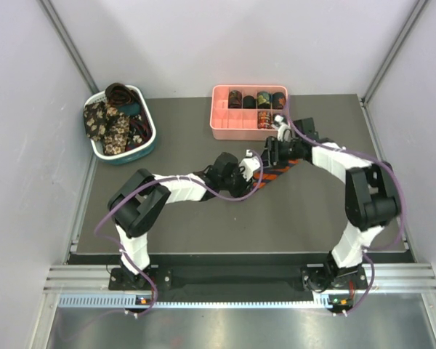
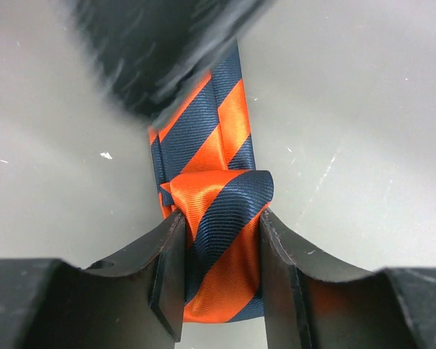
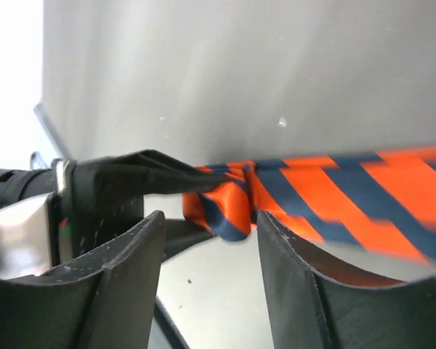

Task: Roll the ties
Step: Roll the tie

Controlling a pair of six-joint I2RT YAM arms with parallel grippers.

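Note:
An orange and navy striped tie [image 2: 219, 211] lies flat on the dark table [image 1: 203, 225], its near end folded into a small roll. My left gripper [image 2: 221, 273] is shut on that roll, one finger pressed to each side. In the top view the left gripper [image 1: 248, 173] meets the tie [image 1: 280, 173] at mid-table. My right gripper [image 3: 211, 254] stands open just before the rolled end [image 3: 236, 207], with nothing between its fingers [image 3: 134, 269]. The right gripper [image 1: 270, 154] hovers right beside the left one.
A pink compartment tray [image 1: 225, 131] at the back centre holds several rolled ties [image 1: 256, 99]. A white-and-teal basket [image 1: 151, 123] at the back left holds a heap of floral and dark ties [image 1: 109, 125]. Grey walls close in both sides.

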